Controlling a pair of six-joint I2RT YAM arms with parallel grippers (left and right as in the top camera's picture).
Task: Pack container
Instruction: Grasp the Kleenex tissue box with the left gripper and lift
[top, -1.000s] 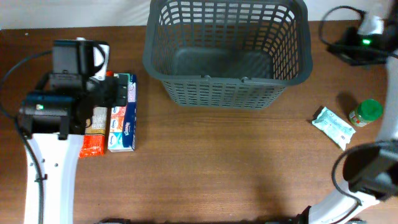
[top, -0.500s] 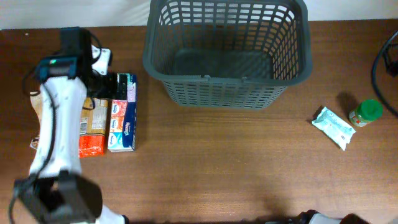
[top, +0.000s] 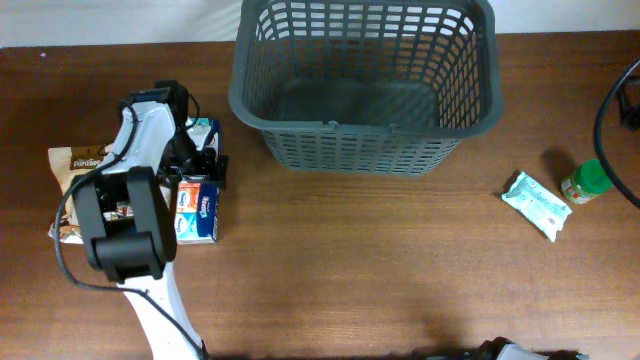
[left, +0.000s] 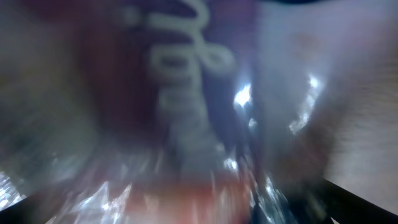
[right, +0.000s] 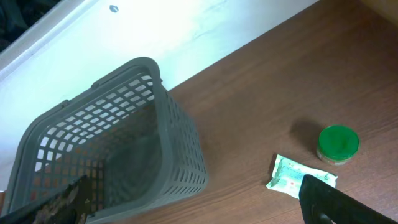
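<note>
My left gripper (top: 205, 160) has swung down onto the packets (top: 197, 210) left of the basket (top: 365, 126); its jaws I cannot tell through blur; my right gripper (right: 196, 208) gapes wide off to the right of the basket; basket empty, so a first pick looks near.

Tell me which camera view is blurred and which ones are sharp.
Left wrist: badly blurred, only smeared reddish shiny packaging with glare spots. Overhead: sharp, evenly lit basket. Right wrist: sharp, green-lidded jar casting a soft shadow.
</note>
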